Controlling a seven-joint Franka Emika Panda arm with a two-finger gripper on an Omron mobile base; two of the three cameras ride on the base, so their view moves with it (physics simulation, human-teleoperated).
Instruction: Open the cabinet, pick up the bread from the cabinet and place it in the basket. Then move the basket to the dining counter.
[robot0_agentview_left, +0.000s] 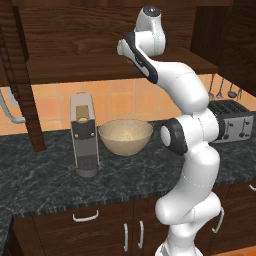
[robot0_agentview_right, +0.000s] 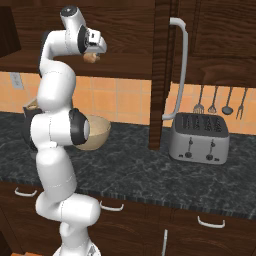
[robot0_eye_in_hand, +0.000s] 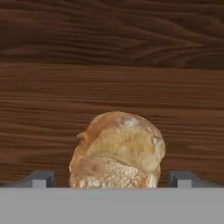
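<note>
The dark wood wall cabinet (robot0_agentview_left: 75, 65) stands with its doors swung wide, and one door edge (robot0_agentview_right: 161, 75) carries a long silver handle (robot0_agentview_right: 181, 65). My arm reaches up into it. The golden-tan bread (robot0_eye_in_hand: 118, 151) rests on the cabinet floor. My gripper (robot0_eye_in_hand: 113, 178) is open around the bread, one fingertip (robot0_eye_in_hand: 43, 178) on each side and slightly apart from it. From the right, the bread (robot0_agentview_right: 91, 58) peeks out under the hand. The tan basket (robot0_agentview_left: 125, 136) sits below on the dark counter, also seen as basket (robot0_agentview_right: 99, 131) behind my arm. The dining counter is out of view.
A grey-and-black coffee machine (robot0_agentview_left: 83, 135) stands just left of the basket. A silver toaster (robot0_agentview_right: 199, 137) sits on the dark speckled counter (robot0_agentview_right: 140, 172) to the right, with utensils (robot0_agentview_right: 220, 100) hanging above it. The other open cabinet door (robot0_agentview_left: 22, 75) juts out on the left.
</note>
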